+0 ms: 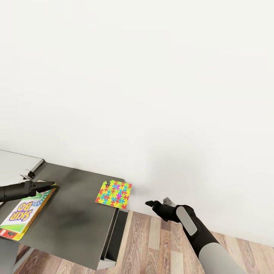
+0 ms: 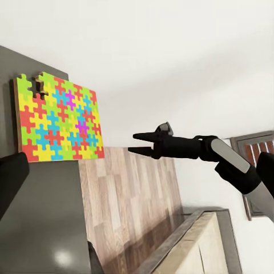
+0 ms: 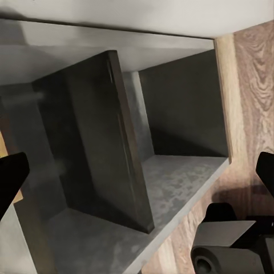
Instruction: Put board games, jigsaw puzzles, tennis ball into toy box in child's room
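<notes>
The dark-grey desk wing (image 1: 72,220) lay bare between the SKIP-BO box (image 1: 24,213) at its left edge and the jigsaw puzzle (image 1: 114,193) near the wall (image 1: 152,95). Open floor (image 1: 152,247) lay beside it.

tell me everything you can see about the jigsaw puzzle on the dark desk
The jigsaw puzzle is a thin flat square covered in a mosaic of interlocking pieces in yellow, red, blue, green and pink. One edge has a small notch where pieces look missing. It lies flat on the dark-grey desk wing, at the corner near the white wall, with one side right at the desk's edge above the wood floor. Nothing else touches it; both grippers are apart from it.
</notes>
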Robot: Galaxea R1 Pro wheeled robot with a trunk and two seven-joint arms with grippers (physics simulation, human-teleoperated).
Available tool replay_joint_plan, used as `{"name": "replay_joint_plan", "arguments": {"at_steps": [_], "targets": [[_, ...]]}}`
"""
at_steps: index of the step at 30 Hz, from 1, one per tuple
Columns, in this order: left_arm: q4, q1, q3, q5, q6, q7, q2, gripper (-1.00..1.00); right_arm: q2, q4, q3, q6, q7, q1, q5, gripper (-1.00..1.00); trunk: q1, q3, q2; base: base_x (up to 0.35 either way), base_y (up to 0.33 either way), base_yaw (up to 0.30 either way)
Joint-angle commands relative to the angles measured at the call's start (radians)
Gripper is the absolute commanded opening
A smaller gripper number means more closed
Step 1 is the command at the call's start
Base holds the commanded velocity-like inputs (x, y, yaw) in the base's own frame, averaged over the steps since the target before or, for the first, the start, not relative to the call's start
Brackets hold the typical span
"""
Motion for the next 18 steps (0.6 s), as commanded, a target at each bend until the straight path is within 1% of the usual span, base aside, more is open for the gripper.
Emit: {"name": "replay_joint_plan", "arguments": {"at_steps": [1, 4, 11, 14, 18], "targets": [[0.001, -0.001, -0.006, 0.005, 0.010, -0.003, 0.001, 1.00, 0.000, -0.001, 0.000, 0.003, 0.000, -0.001, 0.001, 1.00, 0.001, -0.002, -0.002, 0.000, 0.000, 0.094], [0.001, -0.001, -0.006, 0.005, 0.011, -0.003, 0.001, 1.00, 0.000, -0.001, 0.000, 0.003, 0.000, -0.001, 0.001, 1.00, 0.001, -0.002, -0.002, 0.000, 0.000, 0.177], [0.001, -0.001, -0.006, 0.005, 0.011, -0.003, 0.001, 1.00, 0.001, -0.001, 0.001, -0.011, 0.001, -0.001, 0.000, 1.00, 0.001, -0.002, -0.002, 0.000, 0.000, 0.251], [0.001, -0.001, -0.006, 0.005, 0.011, -0.003, 0.001, 1.00, 0.001, -0.001, 0.001, -0.012, 0.001, -0.001, -0.001, 1.00, 0.001, -0.002, -0.002, 0.000, 0.000, 0.111], [0.001, -0.001, -0.006, 0.005, 0.011, -0.003, 0.001, 1.00, 0.001, -0.001, 0.001, -0.013, 0.001, -0.001, 0.000, 1.00, 0.001, -0.002, -0.002, 0.000, 0.000, 0.027]]}}
